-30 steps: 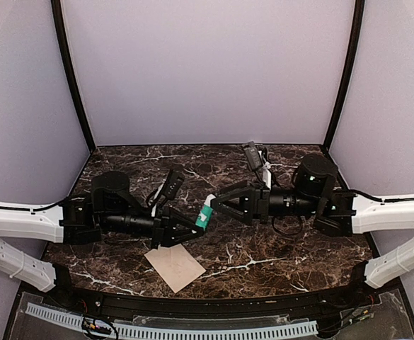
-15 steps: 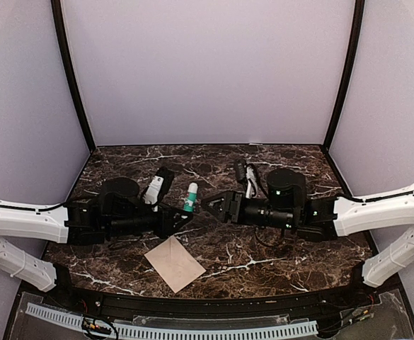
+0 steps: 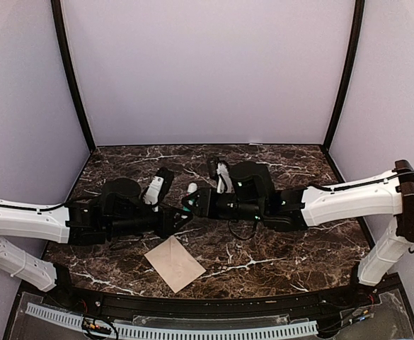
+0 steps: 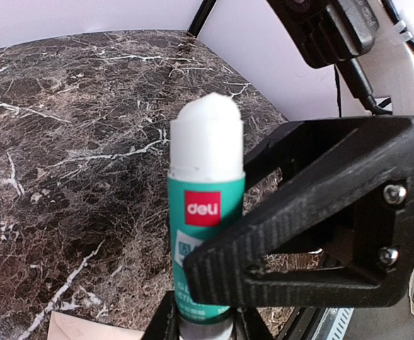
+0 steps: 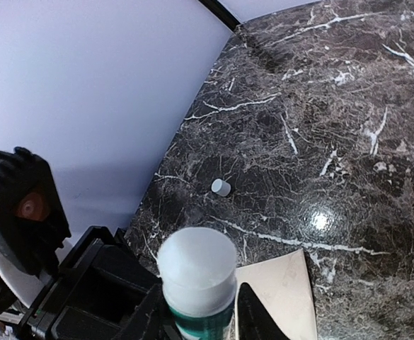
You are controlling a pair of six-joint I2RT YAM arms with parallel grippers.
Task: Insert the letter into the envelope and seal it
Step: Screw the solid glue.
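The cream envelope [image 3: 175,263] lies flat on the marble near the front edge; one corner shows in the right wrist view [image 5: 281,290]. The letter is out of view. My left gripper [image 3: 180,217] is shut on the base of an upright teal glue stick [image 4: 207,212] whose white glue tip is bare. My right gripper [image 3: 193,202] has come in from the right, and its fingers [image 5: 253,315] straddle the stick's upper body [image 5: 196,273]. A thin gap still shows beside one finger.
The glue stick's small white cap [image 5: 221,187] lies loose on the marble, beneath the left arm. Pale walls close the table [image 3: 284,251] on three sides. Both arms meet well above its middle.
My left gripper tipped the glue stick upright. The right arm slid left to it, and its jaws have been narrowing around the stick. The envelope has not moved.
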